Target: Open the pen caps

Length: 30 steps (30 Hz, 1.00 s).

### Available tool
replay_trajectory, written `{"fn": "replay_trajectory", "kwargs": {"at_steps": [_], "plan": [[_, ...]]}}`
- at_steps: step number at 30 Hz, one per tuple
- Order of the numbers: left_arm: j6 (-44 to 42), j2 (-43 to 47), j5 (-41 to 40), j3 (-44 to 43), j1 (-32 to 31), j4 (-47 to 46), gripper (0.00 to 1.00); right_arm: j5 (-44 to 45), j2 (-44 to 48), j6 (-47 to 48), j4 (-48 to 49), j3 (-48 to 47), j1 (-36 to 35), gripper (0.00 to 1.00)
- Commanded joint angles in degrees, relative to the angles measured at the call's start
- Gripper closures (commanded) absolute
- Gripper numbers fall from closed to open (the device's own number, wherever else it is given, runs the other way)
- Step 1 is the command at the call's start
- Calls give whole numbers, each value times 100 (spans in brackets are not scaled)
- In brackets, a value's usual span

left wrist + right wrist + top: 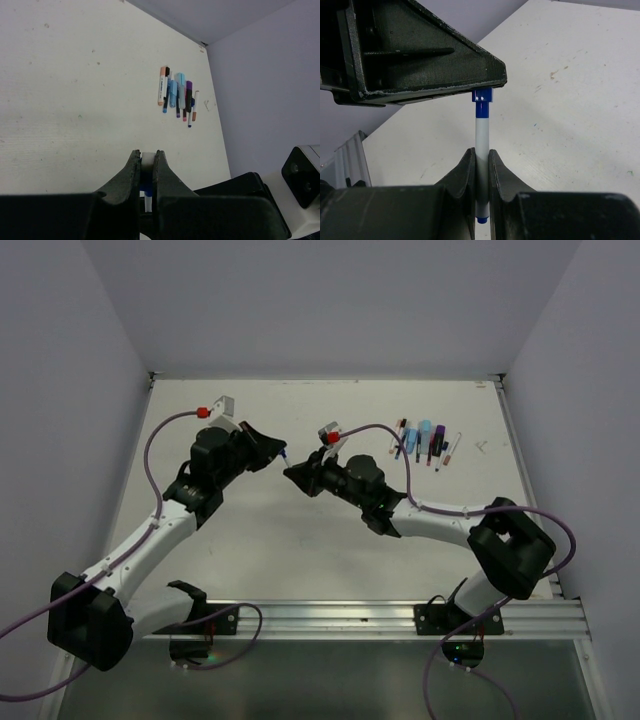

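- The white worktop [300,560] is carrying everything, with grey walls rising along its far, left and right edges.
- The left arm [150,535] is reaching from the near-left corner toward the middle of the worktop. The right arm [450,520] is reaching in from the near-right side to meet it.
- The left gripper [275,452] is hanging above the middle of the worktop, facing the right gripper [296,475]. The two tips are sitting just beside each other.
- In the left wrist view, the left gripper [147,156] is clenching its fingers on the white end of a pen, with a bit of blue showing lower in the gap.
- In the right wrist view, the right gripper [481,152] is squeezing the barrel of that same white pen [481,132], which is running straight up to the left gripper's black finger.
- The other pens [425,440] are lying side by side in a tight bunch near the far-right corner of the worktop, well apart from both grippers.
- In the left wrist view, this bunch [177,95] is showing white, light-blue, black and purple bodies. An orange-ended one is lying on its left side and a white one on its right.
- The held pen's blue collar [482,100] is sitting right at the edge of the left finger. A blue tip is peeking out below the right fingers.
- It is not possible to tell whether the cap is parting from the pen, since the fingers are covering the joint.
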State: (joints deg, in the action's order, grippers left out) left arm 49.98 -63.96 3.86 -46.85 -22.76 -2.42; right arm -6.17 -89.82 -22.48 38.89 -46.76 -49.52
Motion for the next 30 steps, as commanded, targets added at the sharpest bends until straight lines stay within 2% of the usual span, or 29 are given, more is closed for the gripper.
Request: {"fn": "replay_trajectory", "kwargs": {"at_steps": [1, 10, 23, 25, 28, 29, 30], "plan": [[-23, 314, -2635, -272, 861, -2684, 100, -481, 26, -10, -1798, 730, -225, 100], [-191, 209, -3162, -114, 879, -3309, 100, -543, 105, -107, -1789, 897, -269, 100], [-480, -125, -3321, -500, 958, -3907, 100, -525, 334, -108, -1780, 1161, -269, 100], [-576, -230, -3155, -667, 976, -3697, 100, -516, 342, -160, -1806, 1108, -260, 100], [-1006, -362, -2576, -1001, 976, -2820, 100, -263, 482, -318, -1955, 977, -269, 100], [-1120, -406, -2400, -1141, 976, -2243, 100, -131, 518, -353, -2017, 941, -269, 100], [-1357, -493, -2059, -1212, 976, -1915, 100, 253, 553, -449, -2200, 889, -269, 100]]}}
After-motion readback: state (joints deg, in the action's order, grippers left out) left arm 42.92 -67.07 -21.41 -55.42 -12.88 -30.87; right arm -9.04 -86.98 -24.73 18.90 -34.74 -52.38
